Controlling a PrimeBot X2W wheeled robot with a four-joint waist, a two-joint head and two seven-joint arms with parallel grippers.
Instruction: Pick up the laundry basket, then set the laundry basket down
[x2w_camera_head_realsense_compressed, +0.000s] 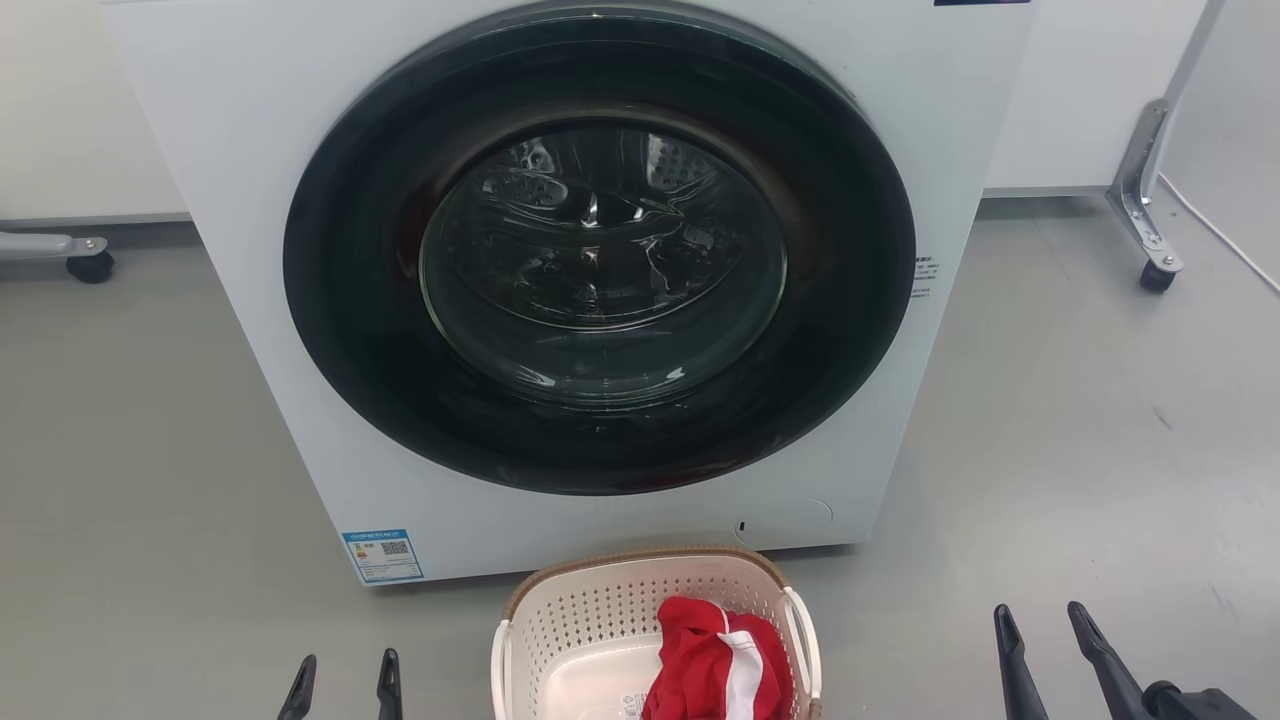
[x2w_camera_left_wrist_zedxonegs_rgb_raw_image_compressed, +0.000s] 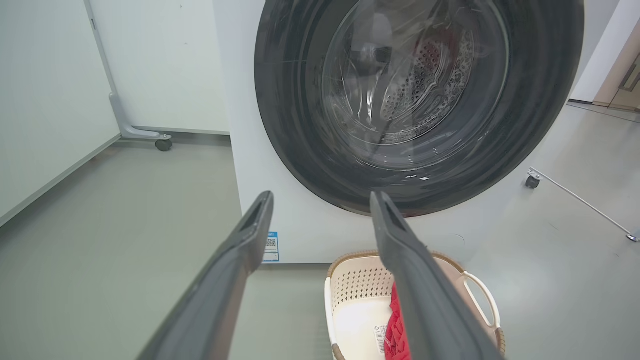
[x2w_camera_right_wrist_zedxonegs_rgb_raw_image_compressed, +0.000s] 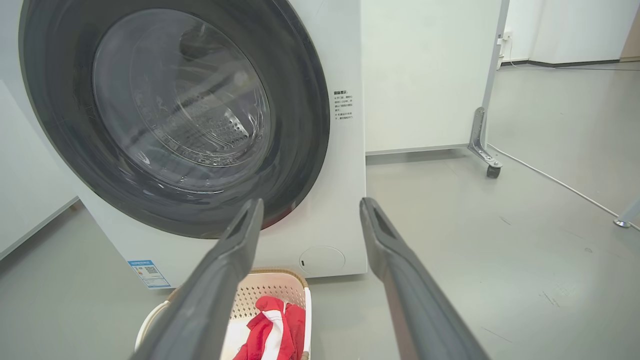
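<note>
Upright, the laundry basket (x2w_camera_head_realsense_compressed: 600, 612) opens upward, handles (x2w_camera_head_realsense_compressed: 806, 640) to left and right.

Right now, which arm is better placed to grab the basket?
Left, probably. In the head view the left end effector sits closer beside the basket than the right end effector does. Both are open and touching nothing.

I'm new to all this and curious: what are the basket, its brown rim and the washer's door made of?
The laundry basket looks like matte cream moulded plastic: regular punched holes. Its rim looks woven, wicker or a plastic imitation, unclear which. The washer's door seems a glossy dark plastic ring around a clear window, glass-like by its reflections.
</note>
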